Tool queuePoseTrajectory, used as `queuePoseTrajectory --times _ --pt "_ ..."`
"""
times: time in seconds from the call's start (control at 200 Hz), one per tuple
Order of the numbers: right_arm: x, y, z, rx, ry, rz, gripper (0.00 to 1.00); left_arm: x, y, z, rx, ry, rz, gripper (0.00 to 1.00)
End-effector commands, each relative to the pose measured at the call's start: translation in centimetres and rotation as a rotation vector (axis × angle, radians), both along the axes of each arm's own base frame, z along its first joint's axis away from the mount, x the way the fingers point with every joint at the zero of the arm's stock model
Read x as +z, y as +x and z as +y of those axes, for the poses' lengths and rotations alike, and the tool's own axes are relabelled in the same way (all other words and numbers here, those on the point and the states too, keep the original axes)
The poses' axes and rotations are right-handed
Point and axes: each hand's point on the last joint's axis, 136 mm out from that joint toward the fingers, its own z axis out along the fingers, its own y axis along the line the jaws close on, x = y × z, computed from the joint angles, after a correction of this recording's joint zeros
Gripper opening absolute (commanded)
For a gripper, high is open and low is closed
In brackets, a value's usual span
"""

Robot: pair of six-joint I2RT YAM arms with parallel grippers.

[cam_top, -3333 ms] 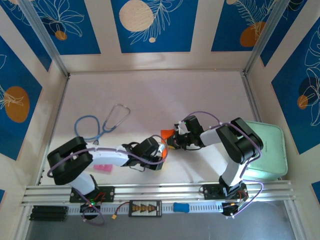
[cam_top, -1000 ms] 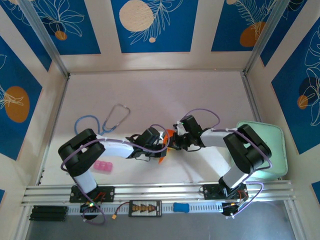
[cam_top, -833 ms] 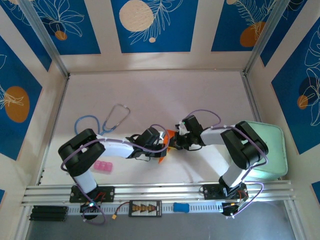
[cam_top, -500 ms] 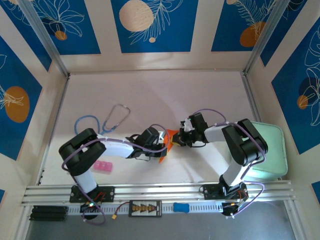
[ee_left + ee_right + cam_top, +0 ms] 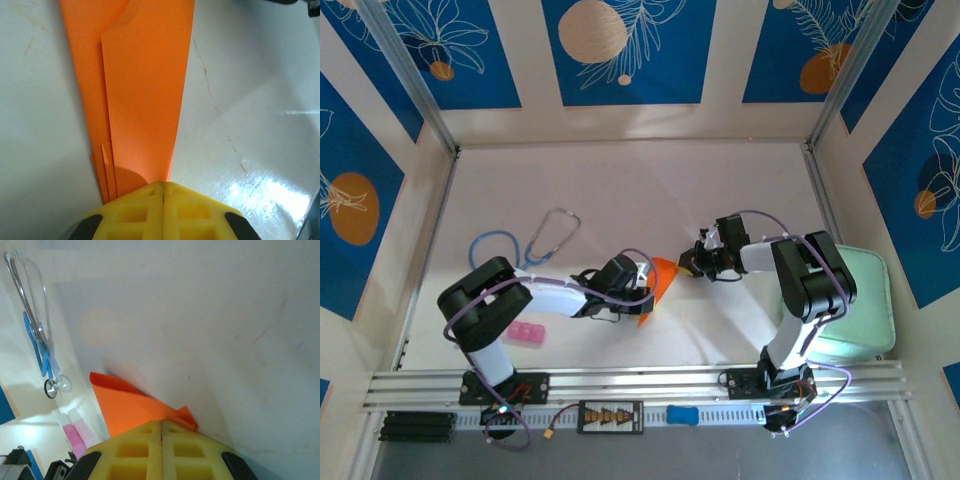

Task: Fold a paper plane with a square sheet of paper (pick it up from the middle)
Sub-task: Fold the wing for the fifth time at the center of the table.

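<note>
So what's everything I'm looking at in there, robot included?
folded paper: one, bright orange, middle of the table.
stethoscope: one, blue tubing and silver metal, left of centre.
pink block: one, pink, near left, beside the left arm.
tray: one, pale green, right edge, partly behind the right arm.
table: one, white.
wall panels: several, blue with white leaf drawings, around the table.
rail: one, silver metal, near edge, carrying both arm bases.
left gripper: one, yellow fingers, shut on the folded paper.
right gripper: one, yellow fingers, shut, close to the paper's right end; contact unclear.
</note>
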Motion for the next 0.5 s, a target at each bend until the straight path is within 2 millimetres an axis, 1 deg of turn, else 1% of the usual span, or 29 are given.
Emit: queuePoseTrajectory --times 0.0,0.08,0.16,0.26,0.355,0.42,0.495 --pt "-1.3 1.9 -2.5 -0.09 -0.085 0.003 0.04 -6.1 -4.2 5.1 -0.016 0.232 0.179 0.0" --pt "-0.9 2.4 -3.0 -0.101 -0.09 -0.001 0.04 -6.1 -4.2 5.2 -0.015 0.234 0.18 0.0" --pt "0.1 3.0 -3.4 -0.109 -0.081 -0.023 0.04 -6.1 -4.2 5.2 -0.013 0.233 0.178 0.0" --pt "2.6 3.4 -3.6 -0.11 -0.069 -0.084 0.05 -6.0 -4.3 5.3 -0.013 0.234 0.179 0.0" --pt "4.9 3.1 -3.6 -0.106 -0.054 -0.127 0.07 -6.0 -4.3 5.4 -0.008 0.236 0.178 0.0" --pt "6.2 2.4 -2.6 -0.076 0.007 -0.158 0.08 -6.0 -4.2 5.4 -0.005 0.235 0.175 0.0" --pt "7.0 1.0 -0.5 -0.007 0.06 -0.176 0.08 -5.9 -4.2 5.4 -0.001 0.234 0.173 0.0"
